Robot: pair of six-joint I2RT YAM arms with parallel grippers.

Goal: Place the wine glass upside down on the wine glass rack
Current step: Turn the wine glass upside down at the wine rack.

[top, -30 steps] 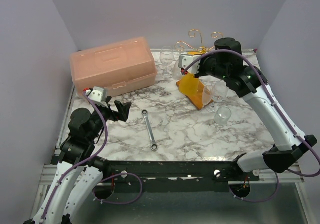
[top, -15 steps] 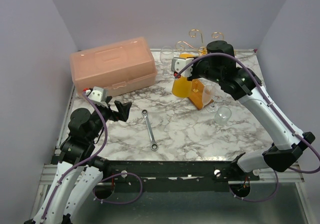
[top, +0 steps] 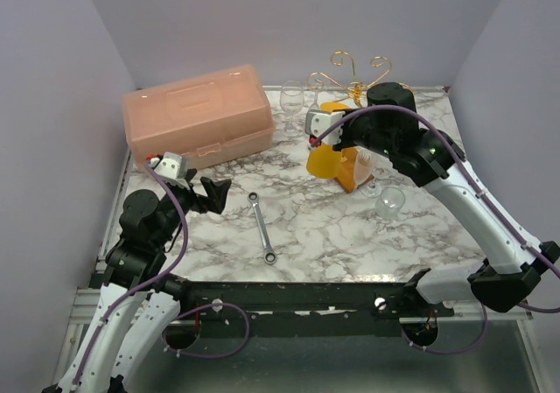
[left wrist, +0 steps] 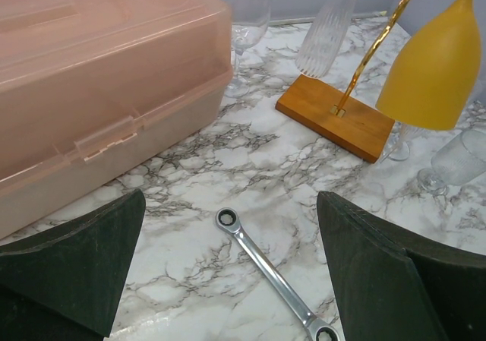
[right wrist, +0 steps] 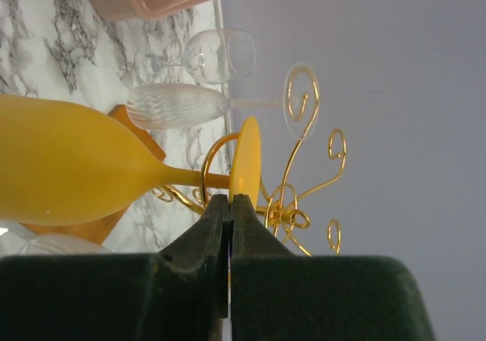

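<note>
The yellow wine glass [top: 322,159] hangs bowl-down beside the wine glass rack [top: 354,71], a gold wire stand on an orange-brown base [left wrist: 339,118]. My right gripper [right wrist: 229,198] is shut on the rim of the glass's foot [right wrist: 248,162]. In the right wrist view the yellow stem [right wrist: 190,178] crosses one of the rack's curled gold arms [right wrist: 209,166]. A ribbed clear glass [right wrist: 178,105] hangs on the rack as well. My left gripper [left wrist: 230,198] stands wide open and raised at the near left, holding nothing.
A pink plastic toolbox [top: 197,113] fills the back left. A steel ratchet wrench [top: 262,227] lies mid-table. One clear glass [top: 291,95] stands left of the rack, and two more clear glasses [top: 389,202] stand right of the base. Walls close in behind and beside.
The right arm carried the yellow glass left, then back a little toward the rack and lower. Its foot now shows beside the gold arms. The left arm has not moved.
</note>
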